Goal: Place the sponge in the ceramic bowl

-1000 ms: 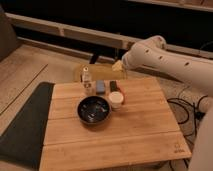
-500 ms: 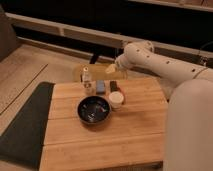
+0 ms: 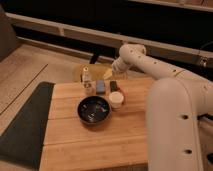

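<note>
Sponge (image 3: 100, 86) is found lying flat on the wooden table (image 3: 95, 145), close to the far edge, between a small bottle (image 3: 87, 80) on its left and a small dark block (image 3: 114, 86) on its right. The ceramic bowl (image 3: 93, 110) is set just in front of it, toward the table's middle, and only pale glints are seen inside. A small white cup (image 3: 116, 99) is stood beside the bowl's right rim. None of these has been shifted over the last second. What has changed is the arm. The gripper (image 3: 108, 75) has been swung in from the right and lowered, and is now held over the far edge, just behind the sponge and the dark block, its fingers spread with nothing between them. An approach to the sponge is judged to be under way, since the sponge lies outside the bowl.
</note>
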`<state>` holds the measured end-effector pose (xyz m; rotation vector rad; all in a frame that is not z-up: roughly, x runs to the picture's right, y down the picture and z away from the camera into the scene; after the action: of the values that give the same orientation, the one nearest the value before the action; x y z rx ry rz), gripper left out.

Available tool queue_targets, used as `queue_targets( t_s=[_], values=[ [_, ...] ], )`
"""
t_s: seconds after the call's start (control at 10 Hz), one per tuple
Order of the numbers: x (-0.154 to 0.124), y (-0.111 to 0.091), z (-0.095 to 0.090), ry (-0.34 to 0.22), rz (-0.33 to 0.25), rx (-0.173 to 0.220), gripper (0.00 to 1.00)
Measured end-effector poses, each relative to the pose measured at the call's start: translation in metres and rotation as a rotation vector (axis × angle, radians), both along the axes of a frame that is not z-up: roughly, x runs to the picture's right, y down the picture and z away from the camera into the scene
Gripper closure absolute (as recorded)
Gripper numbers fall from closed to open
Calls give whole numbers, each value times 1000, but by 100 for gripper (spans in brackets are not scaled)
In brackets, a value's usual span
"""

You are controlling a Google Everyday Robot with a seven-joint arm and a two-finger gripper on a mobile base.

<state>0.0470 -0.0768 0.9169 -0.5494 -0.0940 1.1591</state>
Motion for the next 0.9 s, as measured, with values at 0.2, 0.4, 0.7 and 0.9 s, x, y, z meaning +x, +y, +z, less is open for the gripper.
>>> queue_targets(
  t_s=[0.2,0.4,0.7,0.9],
  values=[
    [-11,4,18,-11,-24,-51,35],
    [-20,6,23,-25,-34,-75,35],
    [-19,6,23,-24,-33,-76,35],
    [-22,11,25,-20,-22,-84,35]
  ],
)
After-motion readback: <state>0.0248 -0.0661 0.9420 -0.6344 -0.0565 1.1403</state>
